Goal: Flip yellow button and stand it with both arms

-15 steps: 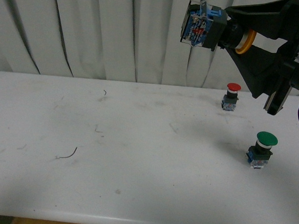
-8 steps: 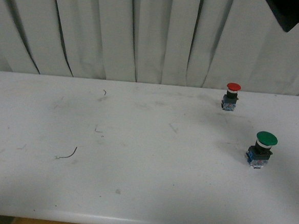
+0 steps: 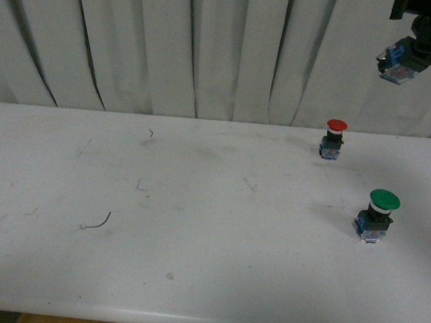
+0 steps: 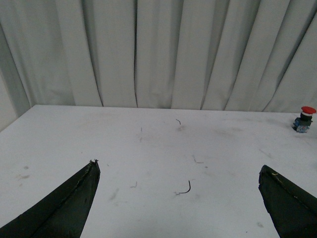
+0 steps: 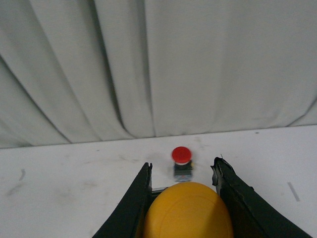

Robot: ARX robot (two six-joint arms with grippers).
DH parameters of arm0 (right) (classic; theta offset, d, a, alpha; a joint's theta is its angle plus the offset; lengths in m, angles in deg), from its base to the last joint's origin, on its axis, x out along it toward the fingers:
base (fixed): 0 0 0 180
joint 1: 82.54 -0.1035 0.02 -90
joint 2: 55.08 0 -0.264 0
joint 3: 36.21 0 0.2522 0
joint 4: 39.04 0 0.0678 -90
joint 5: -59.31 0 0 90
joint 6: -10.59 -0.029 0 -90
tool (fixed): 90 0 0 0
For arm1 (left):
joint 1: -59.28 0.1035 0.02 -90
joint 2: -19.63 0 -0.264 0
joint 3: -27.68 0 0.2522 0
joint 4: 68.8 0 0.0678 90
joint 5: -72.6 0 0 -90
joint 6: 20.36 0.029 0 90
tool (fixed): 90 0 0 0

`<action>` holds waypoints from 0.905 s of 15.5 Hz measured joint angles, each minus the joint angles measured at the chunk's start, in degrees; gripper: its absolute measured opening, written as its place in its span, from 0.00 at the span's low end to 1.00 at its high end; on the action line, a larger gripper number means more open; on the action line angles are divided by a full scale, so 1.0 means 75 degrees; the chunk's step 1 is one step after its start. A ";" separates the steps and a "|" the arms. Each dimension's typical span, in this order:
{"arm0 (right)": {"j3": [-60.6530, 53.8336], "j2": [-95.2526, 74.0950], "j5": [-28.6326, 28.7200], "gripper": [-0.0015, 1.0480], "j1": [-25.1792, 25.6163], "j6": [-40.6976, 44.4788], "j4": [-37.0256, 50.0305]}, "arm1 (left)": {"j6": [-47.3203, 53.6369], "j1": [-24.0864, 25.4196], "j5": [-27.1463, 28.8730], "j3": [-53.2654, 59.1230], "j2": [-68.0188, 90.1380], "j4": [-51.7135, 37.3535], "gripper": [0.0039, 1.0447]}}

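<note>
Counter (image 3: 193,271) is white and scuffed, w/ a pale pleated curtain (image 3: 172,47) behind it.

Right hand (image 3: 426,30): seen in the top right corner of the front view, high above the counter. It is clamped on the yellow button (image 3: 402,65). The blue-grey contact block sticks out below the black fingers, tilted down and to the left. The button is in the air, clear of the counter. Right wrist view agrees: the yellow cap (image 5: 188,212) fills the gap between the two fingers (image 5: 132,208), one pressed against each side.

Left hand (image 4: 178,166): shows in the left wrist view only. Its fingers stand wide apart w/ nothing between them, just bare counter beyond. Height over the counter can't be told.

Other items:
- Red button (image 3: 335,138) stands upright, cap up, near the counter's back edge on the right side. It lies below and to the left of the held button in the front view.
- Green button (image 3: 378,215) stands upright, cap up. It is nearer the front and further right than the red one, and apart from it.
- Curved wire scrap (image 3: 96,221) lies flat on the left part of the counter.
- A smaller scrap (image 3: 150,133) lies near the back edge.
</note>
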 joint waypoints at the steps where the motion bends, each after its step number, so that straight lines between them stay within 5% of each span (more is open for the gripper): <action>1: 0.0256 -0.0140 -0.0184 0.33 0.0003 0.0364 -0.0396 | 0.0000 0.0000 -0.0003 0.0000 0.0000 0.0000 0.94; 5: 0.3587 -0.3579 -0.0979 0.33 0.0256 0.1367 -0.3142 | 0.0000 0.0000 -0.0003 0.0000 0.0000 0.0000 0.94; 14: 0.4194 -0.4106 -0.0985 0.33 0.0504 0.1684 -0.3293 | -0.0003 0.0000 0.0000 0.0000 0.0000 -0.0003 0.94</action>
